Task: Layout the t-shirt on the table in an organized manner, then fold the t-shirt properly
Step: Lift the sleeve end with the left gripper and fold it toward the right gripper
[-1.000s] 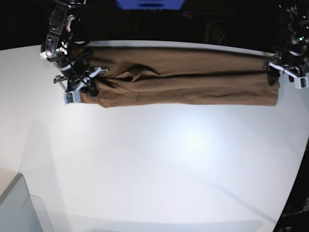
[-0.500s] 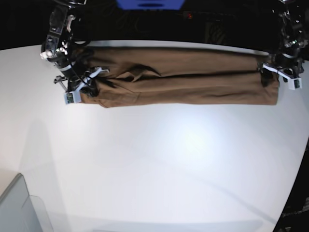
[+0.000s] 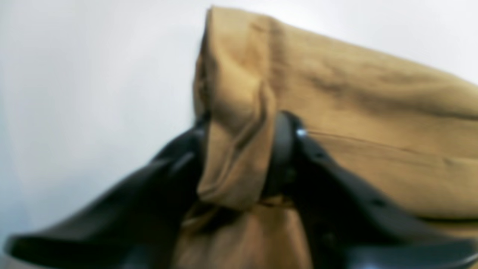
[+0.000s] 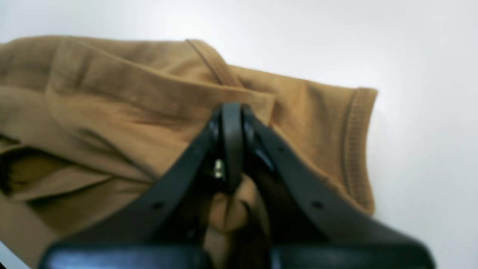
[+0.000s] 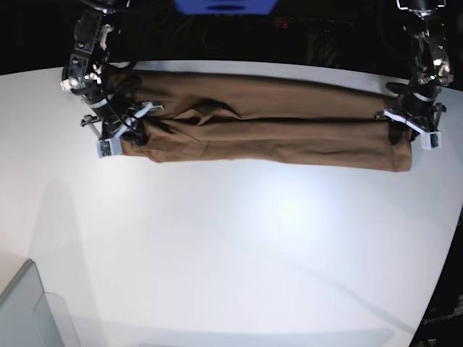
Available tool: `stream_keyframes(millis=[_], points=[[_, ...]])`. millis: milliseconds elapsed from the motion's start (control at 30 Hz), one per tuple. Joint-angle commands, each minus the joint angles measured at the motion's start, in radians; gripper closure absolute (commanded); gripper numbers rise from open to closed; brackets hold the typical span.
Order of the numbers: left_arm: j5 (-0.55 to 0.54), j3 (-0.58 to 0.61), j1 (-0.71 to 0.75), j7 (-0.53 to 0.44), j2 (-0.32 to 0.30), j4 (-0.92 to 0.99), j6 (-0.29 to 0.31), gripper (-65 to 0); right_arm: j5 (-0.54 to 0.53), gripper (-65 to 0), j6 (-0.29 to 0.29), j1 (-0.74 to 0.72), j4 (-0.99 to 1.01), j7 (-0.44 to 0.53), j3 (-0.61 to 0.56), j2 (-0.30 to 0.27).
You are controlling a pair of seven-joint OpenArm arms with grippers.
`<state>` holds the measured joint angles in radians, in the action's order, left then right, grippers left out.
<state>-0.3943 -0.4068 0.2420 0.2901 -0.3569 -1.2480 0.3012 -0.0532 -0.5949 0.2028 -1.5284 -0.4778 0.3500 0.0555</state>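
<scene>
The brown t-shirt [image 5: 268, 126] lies folded into a long narrow band across the far part of the white table [image 5: 253, 238]. At the band's right end, my left gripper [image 5: 400, 134] has its jaws pinched on a bunched fold of the t-shirt [image 3: 373, 112]; the left wrist view shows the left gripper [image 3: 234, 164] with cloth between its black fingers. At the band's left end, my right gripper [image 5: 129, 131] is shut on the t-shirt [image 4: 112, 101] near a ribbed hem. In the right wrist view, the right gripper [image 4: 231, 123] has its tips pressed together over a fold.
A clear grey bin corner [image 5: 29, 311] sits at the near left. A blue object [image 5: 224, 6] shows beyond the table's far edge. The table's curved edge [image 5: 441, 275] runs down the right side.
My left gripper has moved inward onto the shirt's right end and closed on it, pulling that end slightly left. The right gripper has stayed put.
</scene>
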Motion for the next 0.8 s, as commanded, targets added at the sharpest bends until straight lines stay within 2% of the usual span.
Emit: stream_keyframes(millis=[0,67,267,467,533,633,700,767], points=[[0.034,0.004,0.004,0.070,-0.008,0.017,-0.017,-9.1,0.039,0.0,0.011,0.002,0.002,-0.049,0.001,-0.003],[0.034,0.003,-0.005,0.076,-0.009,0.026,-0.017,0.0,0.039,0.0,0.011,0.002,0.004,-0.049,0.001,-0.004],[0.033,-0.073,-0.008,0.079,-0.001,-0.095,-0.018,0.0,0.039,0.0,0.011,-0.001,0.004,-0.051,-0.001,-0.004],[0.034,-0.086,0.038,0.085,0.000,-0.391,-0.027,-0.1,0.039,0.0,0.011,-0.003,0.004,-0.051,-0.001,-0.003],[0.036,-0.068,0.047,0.137,0.008,-0.480,-0.027,-0.1,0.039,0.0,0.011,-0.003,0.004,-0.051,-0.001,-0.001],[0.051,-0.024,0.041,0.272,0.032,-0.594,-0.027,-0.1,0.039,0.0,0.011,-0.003,0.004,-0.051,-0.001,-0.001],[0.103,0.036,0.041,0.331,0.062,-0.640,-0.029,-0.1,0.039,0.0,0.011,-0.003,0.002,-0.051,-0.001,-0.001],[0.189,0.108,0.041,0.341,0.115,-0.671,-0.029,-0.1,0.039,0.0,0.011,-0.003,0.002,-0.051,-0.001,-0.001]])
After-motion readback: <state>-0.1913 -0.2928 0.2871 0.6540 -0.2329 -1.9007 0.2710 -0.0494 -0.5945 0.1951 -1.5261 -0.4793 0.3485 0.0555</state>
